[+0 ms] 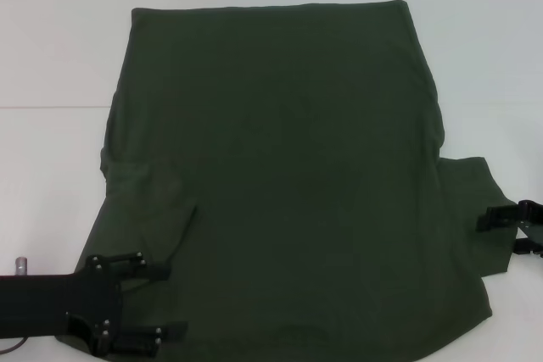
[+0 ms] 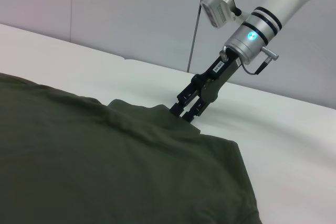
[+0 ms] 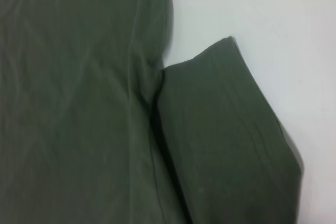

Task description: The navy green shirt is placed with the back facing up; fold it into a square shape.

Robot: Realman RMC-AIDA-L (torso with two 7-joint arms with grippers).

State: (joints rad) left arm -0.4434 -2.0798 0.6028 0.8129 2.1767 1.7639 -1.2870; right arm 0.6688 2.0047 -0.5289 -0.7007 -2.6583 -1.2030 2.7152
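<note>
left gripper (image 1: 157,303): raised above the near-left corner of the shirt, sitting over the left sleeve/shoulder area. Fingers look spread apart with cloth under them, so I'd call it released, not pinching anything yet.

right gripper (image 1: 501,219): out at the right edge, fingertips right at the tip of the right sleeve. In the left wrist view the same gripper (image 2: 188,109) has its tips touching the sleeve edge, but it's still open, not actually clamped on the cloth, just resting there.

navy green shirt (image 1: 280,175): spread flat on the white table (image 1: 51,57), taking up most of the middle, hem at the far side, neck end toward the robot.

left sleeve (image 1: 148,209): looks like it's lying inward on the body, there's a diagonal crease there. Might be partly tucked already, hard to be sure.

right sleeve (image 3: 226,135): sticks out past the body onto the table, flat, not folded in.

done so far: pretty much just laid out and smoothed, maybe the left sleeve in.

left to do: my guess is nearly everything. Right sleeve in, sides over, then fold lengthwise to get a square.
</note>
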